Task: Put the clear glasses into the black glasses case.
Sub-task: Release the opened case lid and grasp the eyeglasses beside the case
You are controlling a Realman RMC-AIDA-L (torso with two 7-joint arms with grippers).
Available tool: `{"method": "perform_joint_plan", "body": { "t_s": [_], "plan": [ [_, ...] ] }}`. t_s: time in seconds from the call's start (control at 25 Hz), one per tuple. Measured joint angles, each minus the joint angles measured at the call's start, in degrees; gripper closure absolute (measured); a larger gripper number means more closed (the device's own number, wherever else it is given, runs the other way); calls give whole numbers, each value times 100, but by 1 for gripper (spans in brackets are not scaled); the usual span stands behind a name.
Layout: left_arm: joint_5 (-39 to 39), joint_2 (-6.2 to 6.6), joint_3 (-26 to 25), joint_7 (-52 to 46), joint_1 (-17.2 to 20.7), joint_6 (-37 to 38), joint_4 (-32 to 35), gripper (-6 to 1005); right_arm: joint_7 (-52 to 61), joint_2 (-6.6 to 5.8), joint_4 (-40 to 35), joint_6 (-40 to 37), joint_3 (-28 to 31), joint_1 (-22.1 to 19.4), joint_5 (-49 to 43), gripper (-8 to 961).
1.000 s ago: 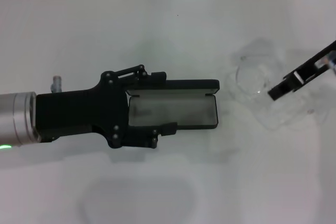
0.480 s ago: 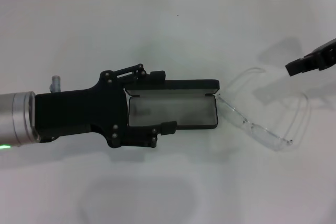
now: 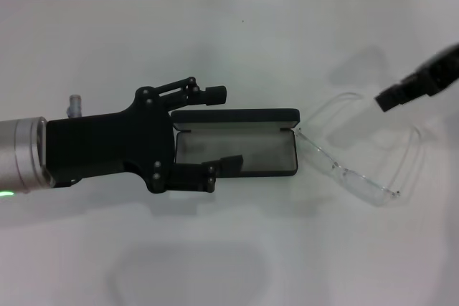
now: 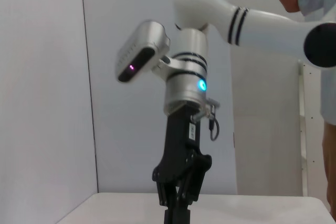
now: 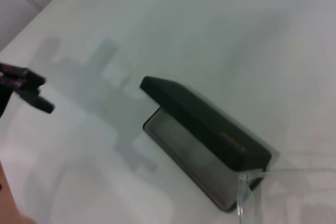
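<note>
Black glasses case [image 3: 237, 150] lies open — clear glasses [image 3: 358, 152] not in yet.
Left gripper [image 3: 215, 130] spread wide, grips nothing (right gripper [image 3: 384, 102]: cannot tell).

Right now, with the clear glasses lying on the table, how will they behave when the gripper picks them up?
The clear glasses look thin and light, so probably springy and apt to twist in a pinch. Their smooth plastic may slip. Their arms are spread, one hinge corner touching the open black glasses case, so lifting could nudge it.
</note>
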Motion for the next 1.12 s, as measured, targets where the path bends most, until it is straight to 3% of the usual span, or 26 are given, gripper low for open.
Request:
{"method": "perform_joint_plan", "body": {
  "t_s": [0.16, 0.24, 0.28, 0.4, 0.44, 0.6, 0.84, 1.12],
  "plan": [
    [-3, 2, -3, 0, 11, 3, 24, 200, 335, 22, 54, -146, -412, 514, -517, 891],
    [-8, 3, -4, 0, 14, 3, 10, 201, 377, 49, 68, -154, -541, 584, -621, 886],
    [-9, 4, -5, 0, 15, 3, 4, 202, 458, 177, 106, -140, -979, 769, -911, 883],
    [-13, 3, -6, 0, 35, -4, -6, 203, 474, 338, 109, -51, -1221, 876, -1116, 751],
    [-13, 1, -5, 0, 42, -5, -16, 204, 502, 387, 114, 2, -1366, 901, -1148, 751],
    [-16, -1, -6, 0, 57, -9, -53, 206, 850, 389, 119, 435, -1939, 878, -1271, 749],
    [-15, -4, -14, 54, 107, -12, -62, 209, 1056, 405, 244, 893, -2468, 828, -1321, 574],
    [-15, -4, -15, 135, 50, -24, -130, 212, 1215, 412, 707, 1192, -2878, 909, -1060, 589]
  ]
}}
